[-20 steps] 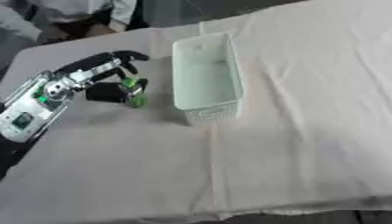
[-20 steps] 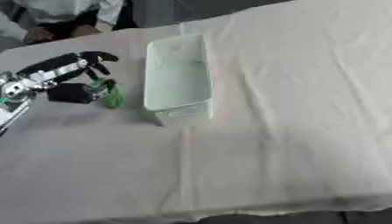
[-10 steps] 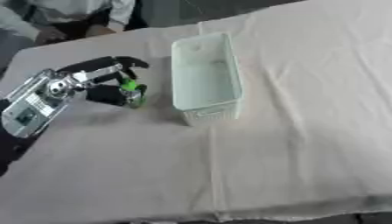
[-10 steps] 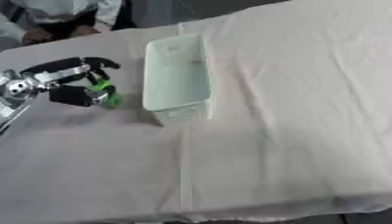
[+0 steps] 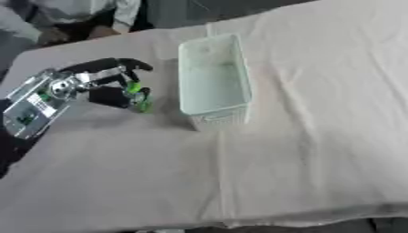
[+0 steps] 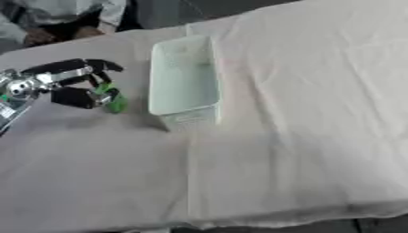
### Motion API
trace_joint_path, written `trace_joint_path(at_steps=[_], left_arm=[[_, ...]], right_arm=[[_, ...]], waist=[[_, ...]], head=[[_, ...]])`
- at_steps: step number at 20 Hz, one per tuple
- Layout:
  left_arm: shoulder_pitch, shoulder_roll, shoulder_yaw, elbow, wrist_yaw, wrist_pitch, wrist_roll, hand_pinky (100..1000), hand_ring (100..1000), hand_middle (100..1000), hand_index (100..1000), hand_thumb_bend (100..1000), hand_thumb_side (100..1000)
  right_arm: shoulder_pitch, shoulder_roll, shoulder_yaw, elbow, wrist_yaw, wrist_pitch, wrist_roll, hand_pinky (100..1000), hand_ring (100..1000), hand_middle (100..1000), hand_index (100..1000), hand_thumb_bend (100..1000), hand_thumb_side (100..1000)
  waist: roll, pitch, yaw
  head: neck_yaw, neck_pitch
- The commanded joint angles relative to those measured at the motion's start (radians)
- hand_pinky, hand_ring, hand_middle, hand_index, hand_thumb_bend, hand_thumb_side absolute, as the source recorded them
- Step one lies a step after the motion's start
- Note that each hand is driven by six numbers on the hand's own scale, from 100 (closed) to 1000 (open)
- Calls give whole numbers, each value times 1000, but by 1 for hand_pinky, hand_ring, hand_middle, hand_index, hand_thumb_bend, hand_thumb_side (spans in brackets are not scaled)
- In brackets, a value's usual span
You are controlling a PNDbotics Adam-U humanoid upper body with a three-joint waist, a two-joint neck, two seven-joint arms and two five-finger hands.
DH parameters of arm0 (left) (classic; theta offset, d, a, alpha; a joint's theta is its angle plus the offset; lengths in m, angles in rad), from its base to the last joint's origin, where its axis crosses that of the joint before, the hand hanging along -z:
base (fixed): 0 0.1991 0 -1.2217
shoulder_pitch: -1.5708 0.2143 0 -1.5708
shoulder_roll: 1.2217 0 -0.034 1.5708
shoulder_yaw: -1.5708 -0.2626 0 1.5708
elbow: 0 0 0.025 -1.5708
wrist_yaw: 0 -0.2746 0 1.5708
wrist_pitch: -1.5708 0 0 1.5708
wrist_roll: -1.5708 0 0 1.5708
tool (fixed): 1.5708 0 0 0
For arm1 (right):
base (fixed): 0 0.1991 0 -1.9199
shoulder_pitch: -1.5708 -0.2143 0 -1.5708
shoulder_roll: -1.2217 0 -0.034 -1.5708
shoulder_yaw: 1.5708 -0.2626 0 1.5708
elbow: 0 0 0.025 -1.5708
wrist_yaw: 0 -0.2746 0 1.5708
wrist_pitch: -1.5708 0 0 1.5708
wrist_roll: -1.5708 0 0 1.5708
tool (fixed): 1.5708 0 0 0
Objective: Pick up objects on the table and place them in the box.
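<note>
A pale green plastic box (image 5: 211, 84) stands lengthwise on the cloth-covered table, and nothing shows inside it. Left of it my left hand (image 5: 94, 82) comes in from the left edge, fingers curled round a small green object (image 5: 137, 96). The object looks like a little bottle with a bright green top; its lower end is close to the cloth, and I cannot tell whether it touches. A dark part of the hand hides the object's left side. My right hand shows in neither view.
A beige cloth (image 5: 303, 136) covers the whole table, with creases running down its middle. A person sits at the far left edge (image 5: 72, 18), away from the objects. The table's front edge runs along the bottom of the views.
The picture as a whole has not shifted, so the camera stayed still. My left hand is still curled round the green object and sits slightly lower and nearer the box.
</note>
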Motion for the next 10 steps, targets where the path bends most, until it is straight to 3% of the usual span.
trace_joint_path(at_steps=[1,6,10], left_arm=[[-21,41,34,-40,15,12,-20,751,814,989,1000,735,593],[-24,56,52,-84,12,35,-36,757,827,999,1000,743,586],[-27,59,59,-84,-20,43,-53,826,930,1000,1000,771,580]], right_arm=[[-16,-30,-3,-12,-3,-42,46,678,785,846,894,100,572],[-15,-32,-3,-12,-4,-43,48,678,785,846,893,100,571],[-15,-32,-3,-12,-5,-43,49,679,785,847,894,100,571]], waist=[[-4,-14,2],[-4,-15,3],[-3,-15,3]], head=[[9,0],[10,0],[12,0]])
